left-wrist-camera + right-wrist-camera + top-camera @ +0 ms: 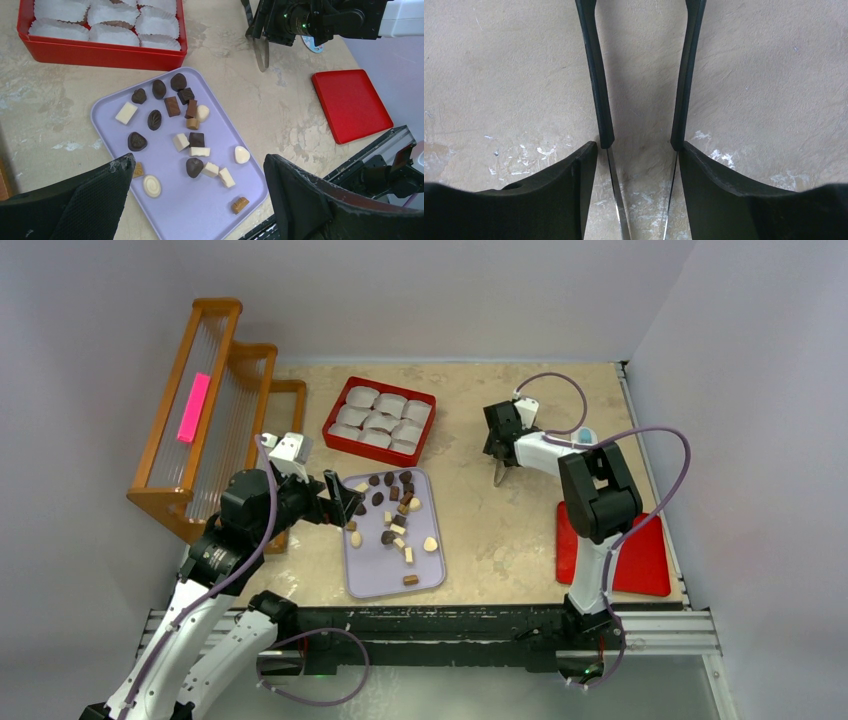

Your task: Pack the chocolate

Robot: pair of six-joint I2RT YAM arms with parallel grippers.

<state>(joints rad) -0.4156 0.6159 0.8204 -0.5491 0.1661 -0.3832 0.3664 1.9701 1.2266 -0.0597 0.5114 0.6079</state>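
The chocolate (pixel 431 543), in dark, light brown and cream pieces, lies scattered on a lilac tray (pixel 385 578). My left gripper (pixel 345 502) hangs open over the tray's left edge. In the left wrist view its jaws (pixel 199 161) stand wide with the chocolate (pixel 194 167) on the tray (pixel 200 212) below them and nothing held. My right gripper (pixel 498 445) is to the right of the red box, shut on black tongs (pixel 498 472) that lie flat on the table. In the right wrist view the fingers (pixel 637 145) press on both tong arms (pixel 596 85).
A red box (pixel 336 410) lined with white paper cups stands behind the tray. Its front wall (pixel 100 54) shows in the left wrist view. A red lid (pixel 640 555) lies at the right edge. At the back left stands a wooden rack (pixel 215 400) with a pink strip.
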